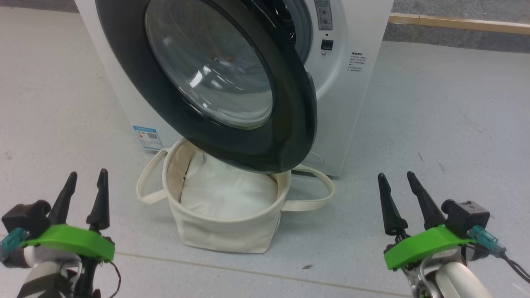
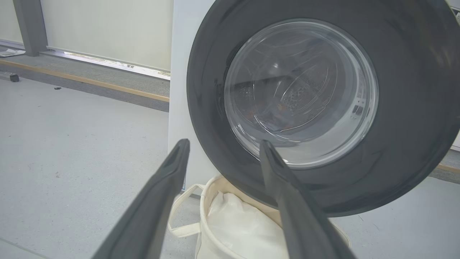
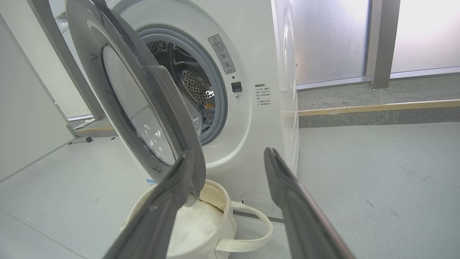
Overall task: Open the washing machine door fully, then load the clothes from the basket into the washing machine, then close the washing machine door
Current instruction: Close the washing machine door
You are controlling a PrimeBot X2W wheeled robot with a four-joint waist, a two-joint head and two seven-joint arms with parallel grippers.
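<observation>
The washing machine [image 1: 343, 103] stands ahead, its door [image 1: 290, 124] swung partly open with the black rim hanging over the basket [image 1: 223, 231]. A plain white bundle [image 1: 227, 190] lies in the cream basket. In the right wrist view, a bit of blue and orange clothes [image 3: 208, 109] shows inside the steel drum, past the door [image 3: 86, 54]. My left gripper [image 1: 88, 173] is open and empty at the lower left, short of the basket. My right gripper [image 1: 395, 174] is open and empty at the lower right. The left gripper [image 2: 223, 142] points at the door glass [image 2: 302, 93]; the right gripper [image 3: 229, 151] points at the machine's front.
Grey floor [image 1: 447, 136] spreads on both sides of the machine. A wooden strip [image 1: 459, 22] runs along the floor behind it on the right. A blue label [image 1: 148, 137] sits low on the machine's front. The basket's loop handles [image 1: 319, 194] stick out sideways.
</observation>
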